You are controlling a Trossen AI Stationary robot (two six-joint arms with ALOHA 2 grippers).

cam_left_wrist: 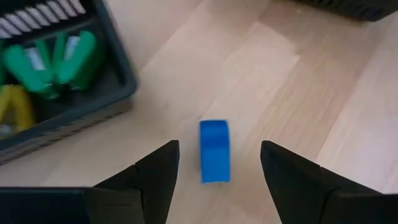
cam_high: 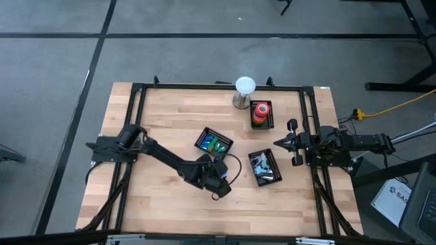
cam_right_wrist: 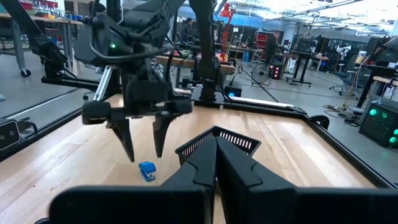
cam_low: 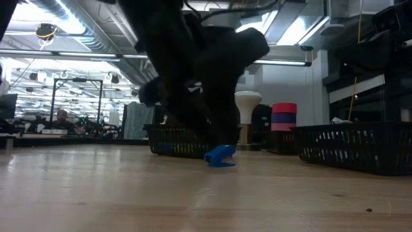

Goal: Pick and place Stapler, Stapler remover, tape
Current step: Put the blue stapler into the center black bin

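Note:
A small blue stapler point(cam_left_wrist: 215, 151) lies alone on the wooden table point(cam_high: 163, 122), also visible in the low view point(cam_low: 221, 156) and in the right wrist view point(cam_right_wrist: 147, 170). My left gripper point(cam_left_wrist: 217, 146) hangs open just above it, pointing steeply down, one finger on either side and touching nothing point(cam_right_wrist: 142, 152). In the high view the left gripper point(cam_high: 218, 184) partly hides the stapler. The tape point(cam_high: 261, 112), a stack of coloured rolls, stands in a black basket at the far side. My right gripper point(cam_high: 278, 142) waits shut at the right edge.
A black basket point(cam_high: 214, 143) with green and yellow items point(cam_left_wrist: 59, 59) stands just beyond the left gripper. Another black basket point(cam_high: 264, 167) with grey and blue items lies to its right. A white-topped cylinder point(cam_high: 244, 92) stands at the far edge. A black frame point(cam_high: 136, 92) rims the table.

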